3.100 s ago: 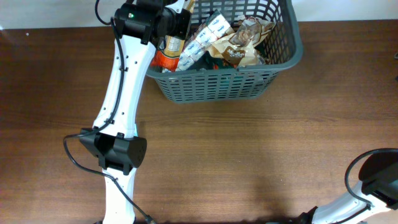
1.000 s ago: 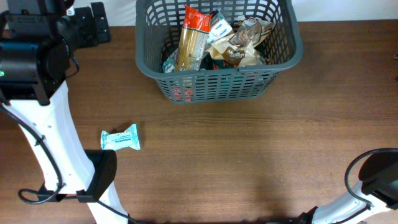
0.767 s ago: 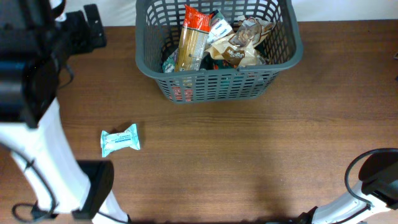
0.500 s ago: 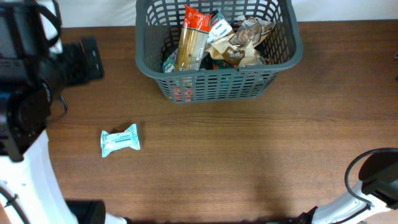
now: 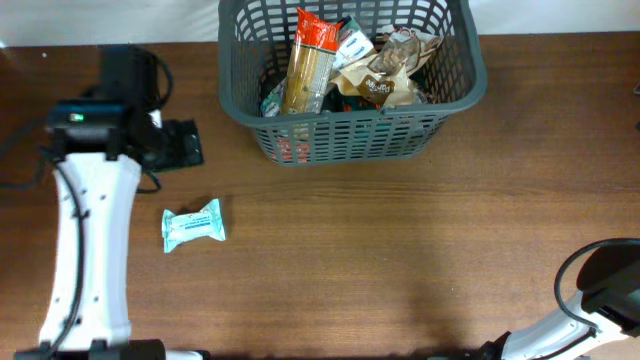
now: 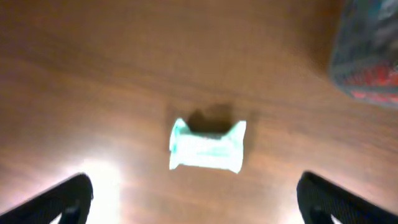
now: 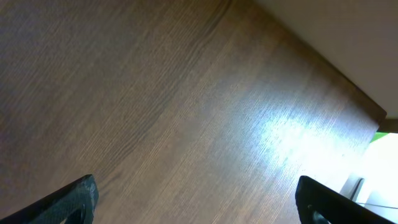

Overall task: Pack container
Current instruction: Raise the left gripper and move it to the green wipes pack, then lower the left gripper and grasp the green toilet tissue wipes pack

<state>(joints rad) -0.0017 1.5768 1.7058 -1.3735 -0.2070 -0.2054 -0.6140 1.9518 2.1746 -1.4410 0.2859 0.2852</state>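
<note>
The container [image 5: 350, 130], a dark grey slotted basket, stands at the table's far middle and holds a red-topped pasta packet [image 5: 308, 60] and brown packets [image 5: 385, 75]. A small teal packet [image 5: 193, 225] lies alone on the table to its front left. My left gripper [image 5: 185, 145] hovers open just beyond that packet, left of the container. The left wrist view is blurred and shows the teal packet [image 6: 208, 146] ahead of the open left gripper [image 6: 196, 196], nothing between the fingers. My right gripper [image 7: 199, 199] is open over bare wood.
The white left arm [image 5: 90, 250] runs up the table's left side. Part of the right arm [image 5: 610, 285] sits at the front right corner. A corner of the container [image 6: 367, 56] shows at the top right of the left wrist view. The table's right edge [image 7: 311, 56] crosses the right wrist view.
The left arm has left the container, swung out to the far left, then come back down and right toward the teal packet. The pasta packet now stands in the container. The right arm has not moved.
</note>
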